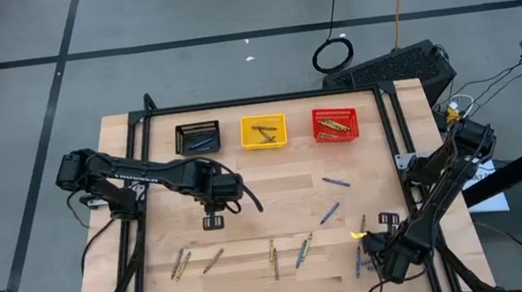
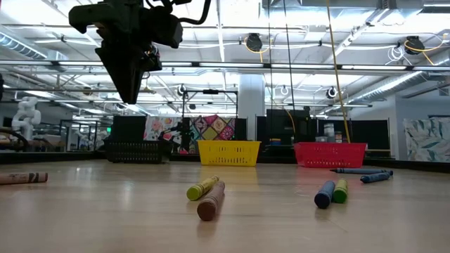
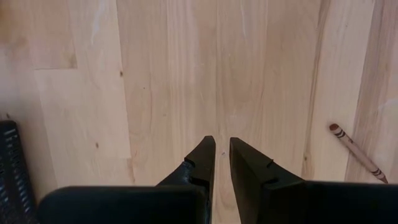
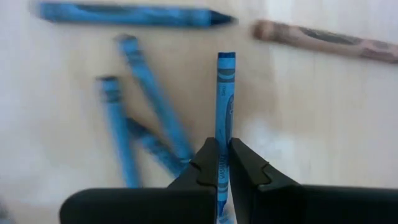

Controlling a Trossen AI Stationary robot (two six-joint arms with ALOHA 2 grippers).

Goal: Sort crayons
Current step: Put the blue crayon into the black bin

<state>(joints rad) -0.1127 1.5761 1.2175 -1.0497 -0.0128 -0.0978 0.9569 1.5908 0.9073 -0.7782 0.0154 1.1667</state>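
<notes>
Item: thin blue wax crayon (image 4: 225, 93), pinched lengthwise in my right hand (image 4: 223, 163) at the near right of the pale wooden counter (image 1: 278, 199), ready for basket delivery. Left hand (image 3: 222, 163), mid-counter: nearly closed, carrying nothing.

Colours on the pale, straight-grained wooden table (image 1: 278, 199).
Three small mesh baskets in a row: black basket (image 1: 197, 137), yellow basket (image 1: 263, 132), red basket (image 1: 335, 124). Loose thin crayon sticks are blue, olive-yellow or tan-brown; the blue paper-wrapped crayon (image 4: 225, 106) between the right arm's black fingers carries a darker blue printed band, with more blue crayons and one tan-brown crayon (image 4: 323, 41) near it. Low view: an olive-yellow crayon (image 2: 202, 187) beside a brown crayon (image 2: 211, 201). Both arms black.
</notes>
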